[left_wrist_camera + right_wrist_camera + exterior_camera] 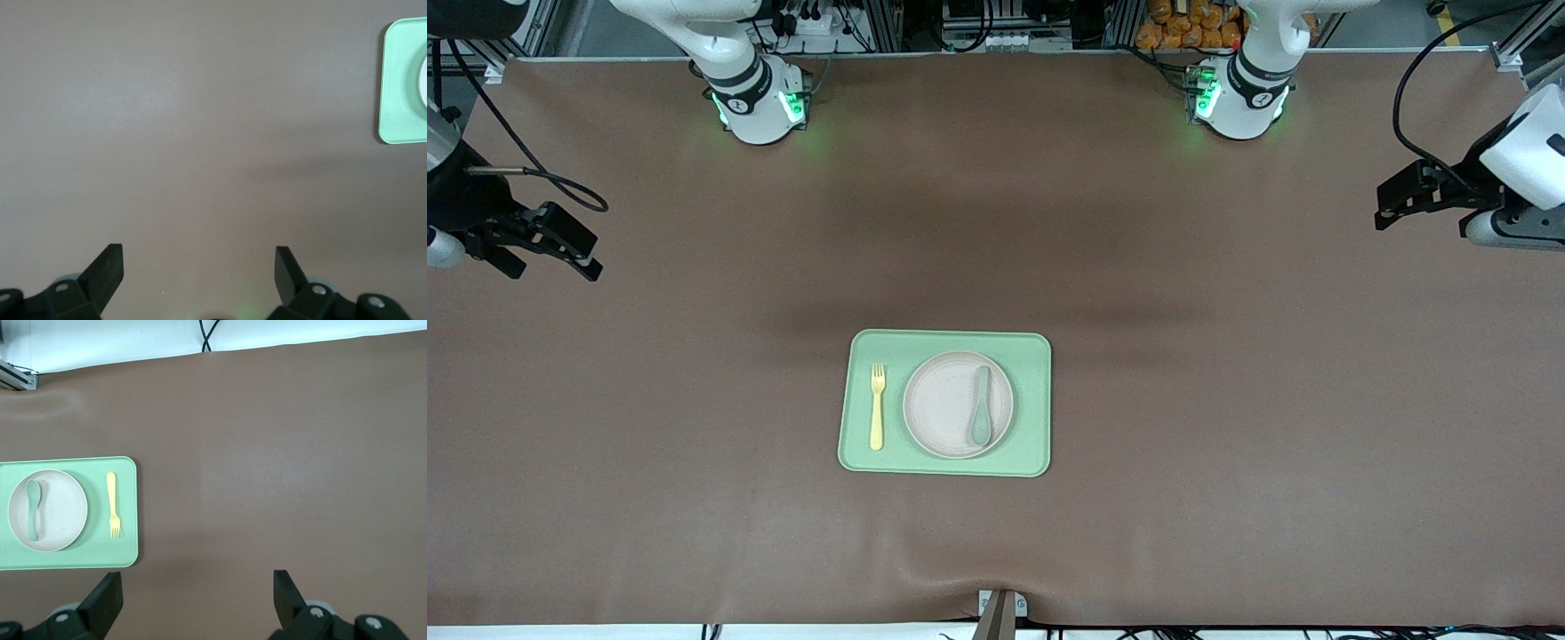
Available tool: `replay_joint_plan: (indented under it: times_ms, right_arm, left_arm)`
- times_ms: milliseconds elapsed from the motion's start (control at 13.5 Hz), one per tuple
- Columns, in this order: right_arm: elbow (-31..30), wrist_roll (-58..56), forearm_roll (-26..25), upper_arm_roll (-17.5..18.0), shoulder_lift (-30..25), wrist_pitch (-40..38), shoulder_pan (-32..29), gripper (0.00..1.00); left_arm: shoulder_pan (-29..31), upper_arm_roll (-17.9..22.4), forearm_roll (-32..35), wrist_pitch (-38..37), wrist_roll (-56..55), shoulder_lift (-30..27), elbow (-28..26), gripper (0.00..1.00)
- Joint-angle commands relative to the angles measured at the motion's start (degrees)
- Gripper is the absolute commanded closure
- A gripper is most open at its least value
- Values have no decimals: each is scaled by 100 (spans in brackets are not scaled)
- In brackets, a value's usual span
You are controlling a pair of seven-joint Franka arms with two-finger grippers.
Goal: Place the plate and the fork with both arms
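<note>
The off-white plate [938, 404] lies on the pale green tray [1032, 409] in the middle of the table. The pale yellow fork [878, 406] lies on the tray beside the plate, toward the right arm's end. A grey-green spoon [981, 406] rests on the plate. My left gripper [1383, 206] is open and empty over the left arm's end of the table, away from the tray. My right gripper [556, 267] is open and empty over the right arm's end. The right wrist view shows the plate [60, 513], the fork [113, 505] and its open gripper [197, 580]. The left wrist view shows its open gripper [199, 257] and a tray corner [400, 87].
The brown table mat [1227, 444] covers the whole table. The arm bases [760, 107] stand along the edge farthest from the front camera. A small bracket [1000, 609] sits at the table's edge nearest that camera. Cables [551, 182] hang by the right gripper.
</note>
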Motion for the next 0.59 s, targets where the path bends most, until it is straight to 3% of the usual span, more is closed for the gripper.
replay_joint_plan:
  times_ms: [0, 369, 517]
  right_arm:
    - [170, 1, -65, 34, 59, -99, -54, 0]
    - [152, 1, -153, 34, 59, -126, -10, 0]
    - [170, -43, -346, 51, 120, -720, 34, 0]
  left_arm:
    - [12, -86, 155, 32, -97, -41, -8, 0]
    - [39, -95, 155, 41, -88, -41, -17, 0]
    - [48, -95, 146, 41, -79, -41, -17, 0]
